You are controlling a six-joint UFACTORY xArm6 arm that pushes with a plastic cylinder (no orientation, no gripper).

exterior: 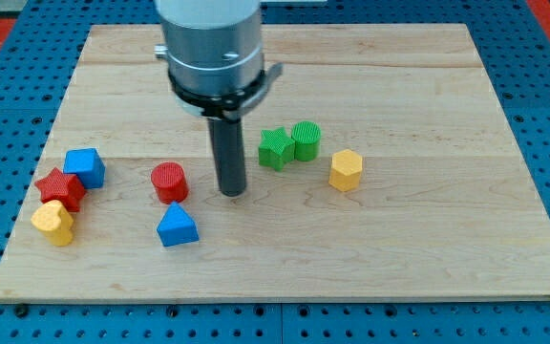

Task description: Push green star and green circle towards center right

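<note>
The green star (275, 148) sits near the board's middle, touching the green circle (306, 139) on its right. My tip (231, 192) rests on the board to the left of and slightly below the green star, a short gap away. The red circle (169, 182) lies to the tip's left. The rod hangs from a grey cylinder (210, 43) at the view's top.
A yellow hexagon (346, 170) lies right of and below the green pair. A blue triangle (177, 226) is below the red circle. At the left are a blue block (85, 167), a red star (60, 186) and a yellow heart (53, 222). The wooden board (428, 239) lies on blue pegboard.
</note>
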